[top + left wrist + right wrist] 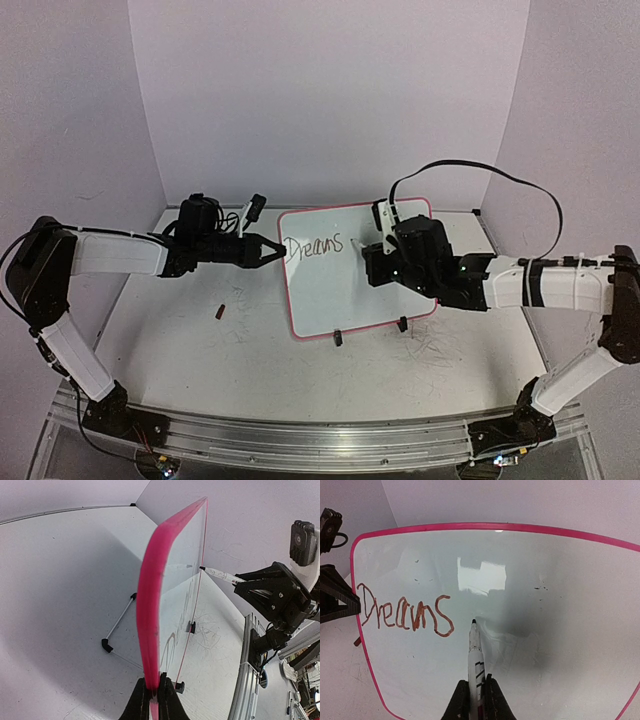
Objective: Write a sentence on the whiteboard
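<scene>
The whiteboard point(320, 290) with a pink-red frame stands tilted at the table's middle on black clip feet. One word, "Dreams" point(313, 245), is written near its left edge; it shows reddish-brown in the right wrist view point(405, 612). My left gripper point(277, 251) is shut on the board's left frame edge point(152, 630). My right gripper point(372, 252) is shut on a white marker point(475, 655), whose black tip sits at the board face just right of the "s". The marker also shows in the left wrist view point(220, 573).
A small dark marker cap point(220, 311) lies on the table left of the board. A wire stand leg point(117, 625) props the board from behind. Grey scribble marks point(440, 350) cover the tabletop at the right front. Walls close in the back and sides.
</scene>
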Controlling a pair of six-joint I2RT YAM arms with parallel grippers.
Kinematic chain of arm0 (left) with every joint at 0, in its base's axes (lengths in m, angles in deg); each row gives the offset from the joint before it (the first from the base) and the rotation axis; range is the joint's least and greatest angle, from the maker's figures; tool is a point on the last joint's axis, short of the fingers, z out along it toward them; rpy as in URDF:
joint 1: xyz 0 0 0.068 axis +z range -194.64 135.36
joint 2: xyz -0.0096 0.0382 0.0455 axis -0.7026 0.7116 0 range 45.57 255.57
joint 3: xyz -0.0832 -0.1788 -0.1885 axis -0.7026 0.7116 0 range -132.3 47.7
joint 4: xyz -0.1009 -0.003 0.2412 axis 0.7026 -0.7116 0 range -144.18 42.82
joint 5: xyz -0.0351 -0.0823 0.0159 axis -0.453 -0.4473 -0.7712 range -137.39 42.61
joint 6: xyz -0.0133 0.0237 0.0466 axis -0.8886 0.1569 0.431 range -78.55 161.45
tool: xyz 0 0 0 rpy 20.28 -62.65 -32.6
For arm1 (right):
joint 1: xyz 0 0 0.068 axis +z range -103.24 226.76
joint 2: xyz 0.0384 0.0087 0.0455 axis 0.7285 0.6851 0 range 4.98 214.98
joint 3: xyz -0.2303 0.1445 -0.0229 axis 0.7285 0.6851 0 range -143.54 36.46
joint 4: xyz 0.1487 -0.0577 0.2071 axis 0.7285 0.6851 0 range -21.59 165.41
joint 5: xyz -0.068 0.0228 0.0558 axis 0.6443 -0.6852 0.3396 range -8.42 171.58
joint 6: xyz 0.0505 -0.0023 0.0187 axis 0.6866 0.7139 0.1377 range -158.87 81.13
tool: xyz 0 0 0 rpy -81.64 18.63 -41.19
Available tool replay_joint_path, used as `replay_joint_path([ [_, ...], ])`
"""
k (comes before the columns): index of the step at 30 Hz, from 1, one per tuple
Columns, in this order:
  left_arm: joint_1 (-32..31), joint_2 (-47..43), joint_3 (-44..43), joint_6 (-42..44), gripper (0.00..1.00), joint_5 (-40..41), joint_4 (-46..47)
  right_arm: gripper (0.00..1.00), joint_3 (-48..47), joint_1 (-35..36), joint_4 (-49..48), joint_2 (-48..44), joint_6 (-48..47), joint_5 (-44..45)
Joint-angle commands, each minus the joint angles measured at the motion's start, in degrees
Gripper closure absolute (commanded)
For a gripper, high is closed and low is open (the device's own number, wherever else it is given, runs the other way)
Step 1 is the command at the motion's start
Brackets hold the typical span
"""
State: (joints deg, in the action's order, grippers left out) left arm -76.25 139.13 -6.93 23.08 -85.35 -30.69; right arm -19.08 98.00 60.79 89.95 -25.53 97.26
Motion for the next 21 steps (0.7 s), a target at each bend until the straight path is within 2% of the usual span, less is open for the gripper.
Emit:
replay_joint_path([
  [1, -0.77, -1.16, -1.35, 2.11, 1.00, -0.38, -0.41, 1.00, -3.10, -0.18, -1.61, 0.75, -0.73, 0.80],
  [21, -1.08, -1.01, -1.37, 2.38, 1.00, -0.46, -0.58, 1.00, -4.08, -1.02, -1.69, 2.59, -0.39, 3.23],
])
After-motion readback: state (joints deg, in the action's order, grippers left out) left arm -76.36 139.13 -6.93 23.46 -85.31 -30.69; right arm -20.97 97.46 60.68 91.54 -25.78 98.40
